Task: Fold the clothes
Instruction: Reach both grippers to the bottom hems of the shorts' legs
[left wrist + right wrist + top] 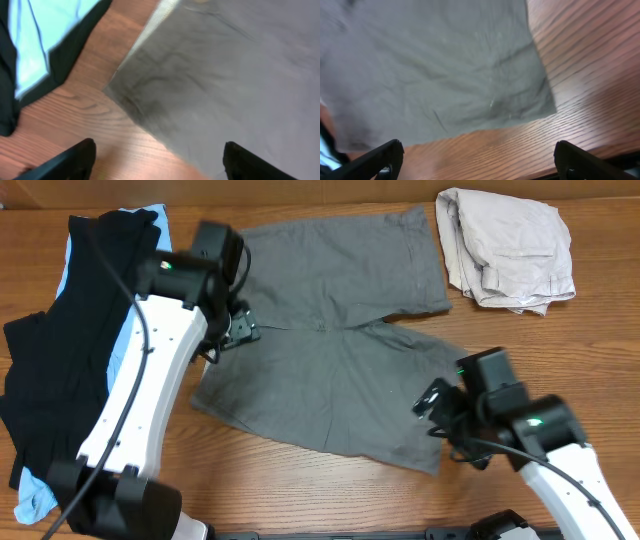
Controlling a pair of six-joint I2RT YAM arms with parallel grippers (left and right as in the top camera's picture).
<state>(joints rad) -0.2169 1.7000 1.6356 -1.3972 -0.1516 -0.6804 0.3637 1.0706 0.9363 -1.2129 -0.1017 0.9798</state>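
Spread flat across the middle of the worktop, legs toward the right edge: grey shorts [340, 350]. Expect light, limp cloth, quick to sag and crease; pinch waistband corner and hem corner. Left gripper [236, 330] wide apart over the waistband, right gripper [432, 404] apart too, empty, over the near leg's hem corner.

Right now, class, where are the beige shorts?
In the overhead view, the beige shorts lie bundled at the far right of the table, just beside the upper leg of the spread grey shorts.
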